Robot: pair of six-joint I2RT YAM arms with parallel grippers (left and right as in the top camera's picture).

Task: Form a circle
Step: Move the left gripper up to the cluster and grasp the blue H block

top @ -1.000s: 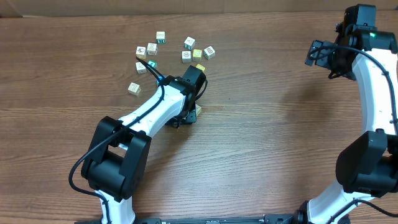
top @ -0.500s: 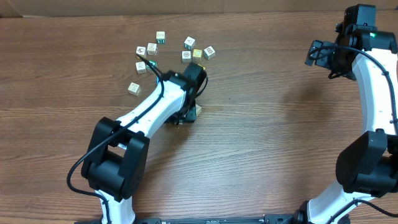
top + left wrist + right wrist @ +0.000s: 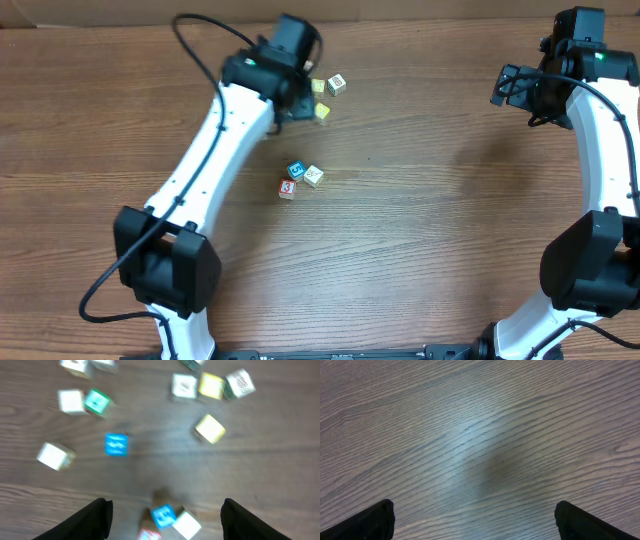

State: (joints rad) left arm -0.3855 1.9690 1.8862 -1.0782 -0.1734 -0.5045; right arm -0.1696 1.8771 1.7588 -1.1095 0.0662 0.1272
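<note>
My right gripper (image 3: 474, 506) wide, bare table (image 3: 470, 435) all round | my left gripper (image 3: 166, 506) wide, empty | three clustered cubes (image 3: 162, 515) between its tips | ahead: two yellow cubes (image 3: 210, 428), one loose blue cube (image 3: 116, 444)

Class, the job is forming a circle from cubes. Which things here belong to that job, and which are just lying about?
Job: blue cube, cream cube and red cube, clustered together; left gripper, open; loose blue cube, possibly.
Lying about: yellow cubes; teal-green cube; white cubes; right gripper, open, idle.

Printed faces on cubes (image 3: 314, 175) too small and blurred; nothing legible.
</note>
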